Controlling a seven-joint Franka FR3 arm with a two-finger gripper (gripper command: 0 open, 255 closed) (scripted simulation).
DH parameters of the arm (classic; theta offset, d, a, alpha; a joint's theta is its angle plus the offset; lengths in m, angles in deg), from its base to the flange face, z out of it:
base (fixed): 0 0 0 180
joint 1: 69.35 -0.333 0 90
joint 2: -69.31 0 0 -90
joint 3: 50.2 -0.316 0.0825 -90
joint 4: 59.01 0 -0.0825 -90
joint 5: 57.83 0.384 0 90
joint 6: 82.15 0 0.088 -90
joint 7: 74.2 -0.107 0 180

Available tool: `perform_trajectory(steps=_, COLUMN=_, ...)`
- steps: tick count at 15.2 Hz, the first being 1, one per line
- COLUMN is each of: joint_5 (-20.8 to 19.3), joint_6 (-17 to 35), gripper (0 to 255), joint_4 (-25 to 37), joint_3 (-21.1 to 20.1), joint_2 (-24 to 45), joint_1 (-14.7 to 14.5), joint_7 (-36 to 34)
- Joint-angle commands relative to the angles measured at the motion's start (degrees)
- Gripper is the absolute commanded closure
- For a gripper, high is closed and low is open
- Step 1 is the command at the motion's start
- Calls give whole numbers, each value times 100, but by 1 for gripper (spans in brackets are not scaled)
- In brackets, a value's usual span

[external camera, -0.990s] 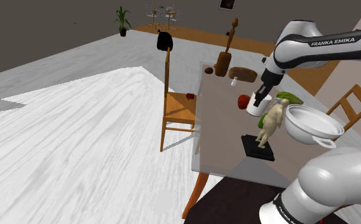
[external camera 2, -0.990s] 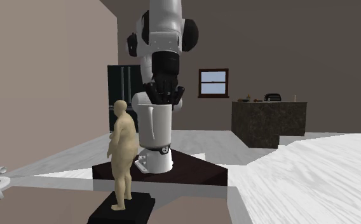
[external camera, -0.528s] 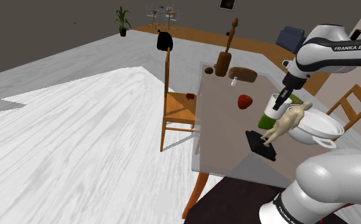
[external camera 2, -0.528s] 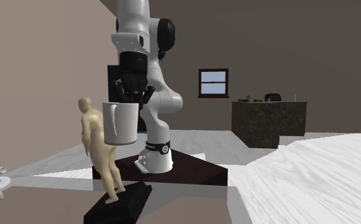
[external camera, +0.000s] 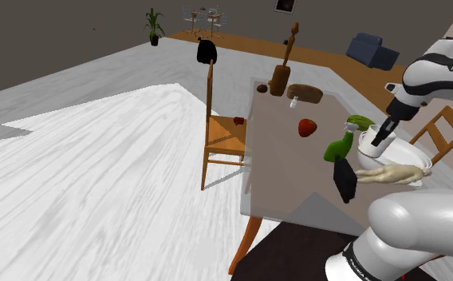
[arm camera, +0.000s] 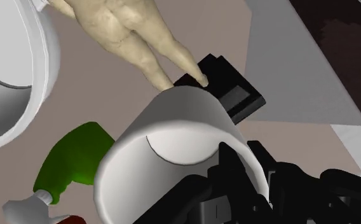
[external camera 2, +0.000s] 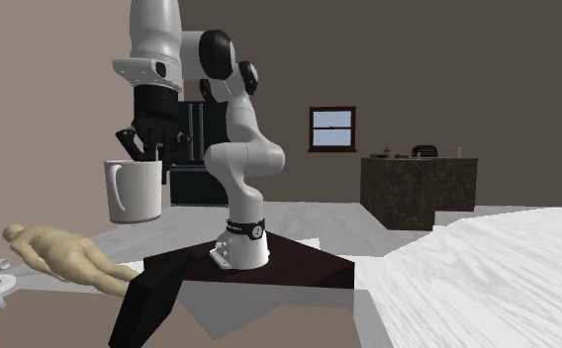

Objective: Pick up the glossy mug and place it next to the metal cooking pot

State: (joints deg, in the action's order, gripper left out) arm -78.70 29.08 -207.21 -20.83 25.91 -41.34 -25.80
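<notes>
Jaws pinched the rim wall of the plain white glossy mug (arm camera: 173, 121), one finger of the all-black gripper (arm camera: 227, 167) inside the mouth and one outside, on the side away from the handle. The mug hung aloft over the grey-brown table (external camera: 277, 160), near the pot. By its look it would be stiff, fairly light, slick and apt to chip, so the rim pinch suited it and a soft set-down seemed wise. Nothing showed inside it. Just below lay a green spray bottle with a white nozzle (arm camera: 65, 168), then a tan human figurine (arm camera: 122, 28) lying flat, its black square base (arm camera: 227, 89) tipped on edge. Beyond stood the wide white two-handled cooking pot (external camera: 412, 153); what showed of its inside was bare. Farther off sat a red fruit (external camera: 306, 127) and a wooden chair (external camera: 221, 132).
</notes>
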Motion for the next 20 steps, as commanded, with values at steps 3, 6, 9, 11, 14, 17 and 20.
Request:
perform_trajectory(steps=3, joint_5=-264, joint_6=-12, gripper=255, joint_4=252, joint_3=542, joint_2=117, joint_1=198, joint_7=614)
perform_trajectory(steps=6, joint_5=-418, joint_6=-16, gripper=255, joint_4=483, joint_3=942, joint_2=237, joint_1=297, joint_7=1060)
perform_trajectory(steps=9, joint_5=-528, joint_6=-1, gripper=255, joint_4=768, joint_3=1364, joint_2=414, joint_1=336, joint_7=1509)
perform_trajectory(steps=11, joint_5=-575, joint_6=15, gripper=255, joint_4=988, joint_3=1663, joint_2=559, joint_1=323, joint_7=1812)
perform_trajectory(steps=14, joint_5=-595, joint_6=49, gripper=255, joint_4=1359, joint_3=2143, joint_2=816, joint_1=240, joint_7=2275)
perform_trajectory(steps=17, joint_5=-591, joint_6=152, gripper=255, joint_4=1557, joint_3=2513, joint_2=1014, joint_1=135, joint_7=2568)
perform_trajectory(steps=20, joint_5=-633, joint_6=394, gripper=255, joint_4=1391, joint_3=2645, joint_2=1079, joint_1=107, joint_7=2568)
